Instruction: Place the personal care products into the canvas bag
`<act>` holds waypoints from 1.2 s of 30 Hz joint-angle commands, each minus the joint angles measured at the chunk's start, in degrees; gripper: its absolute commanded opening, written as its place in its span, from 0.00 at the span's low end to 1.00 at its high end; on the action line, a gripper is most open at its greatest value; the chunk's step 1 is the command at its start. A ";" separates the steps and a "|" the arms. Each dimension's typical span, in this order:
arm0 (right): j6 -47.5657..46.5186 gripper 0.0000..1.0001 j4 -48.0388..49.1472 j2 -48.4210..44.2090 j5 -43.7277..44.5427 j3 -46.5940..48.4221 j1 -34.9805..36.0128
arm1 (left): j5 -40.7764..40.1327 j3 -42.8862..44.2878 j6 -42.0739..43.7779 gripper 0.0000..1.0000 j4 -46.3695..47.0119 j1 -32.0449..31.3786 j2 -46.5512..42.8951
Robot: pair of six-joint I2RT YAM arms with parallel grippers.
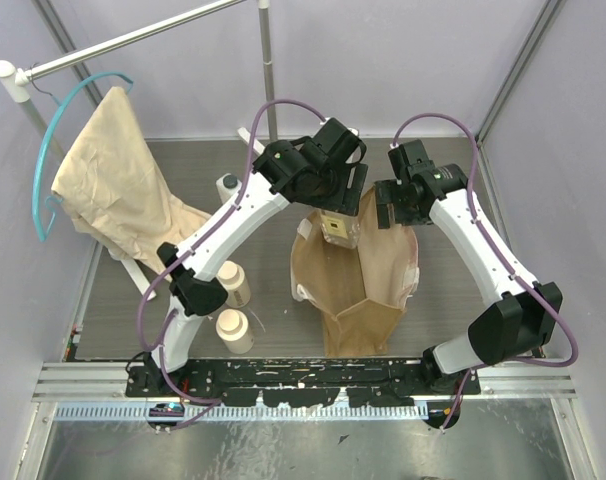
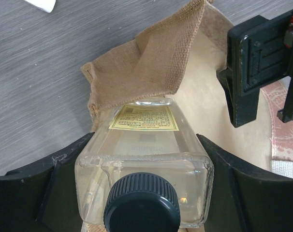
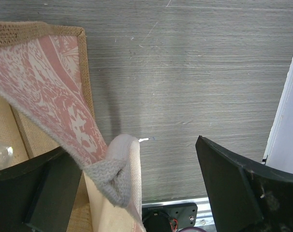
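My left gripper (image 1: 335, 215) is shut on a clear whitish rectangular bottle (image 2: 146, 145) with a dark ribbed cap (image 2: 141, 203), held over the far end of the tan canvas bag (image 1: 358, 285). The bag's mouth is open below the bottle (image 1: 335, 229). My right gripper (image 1: 391, 212) is open at the bag's far right rim. The rim and a whitish strap handle (image 3: 118, 169) lie beside its left finger. Two cream cylindrical bottles (image 1: 233, 283) (image 1: 233, 330) stand left of the bag. A second rectangular bottle (image 1: 227, 184) shows behind my left arm.
A pale beige cloth garment (image 1: 108, 170) hangs from a teal hanger (image 1: 45, 160) on a rail at the far left and drapes onto the table. Frame posts stand at the back. My right gripper (image 2: 262, 63) shows close to the bottle in the left wrist view.
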 commanded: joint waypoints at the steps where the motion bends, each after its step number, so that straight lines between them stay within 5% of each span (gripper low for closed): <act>1: 0.30 1.00 2.19 -2.62 0.71 -0.24 0.11 | -0.16 2.15 -0.32 0.00 2.41 -1.05 -6.68; 18: 1.07 1.00 -0.18 -4.26 4.52 1.85 0.15 | -4.35 -8.08 -1.27 0.00 8.74 -1.49 -7.20; 36: 3.20 1.00 1.96 -6.71 9.66 4.25 0.11 | -12.05 -5.29 -6.74 0.00 11.66 -2.23 4.46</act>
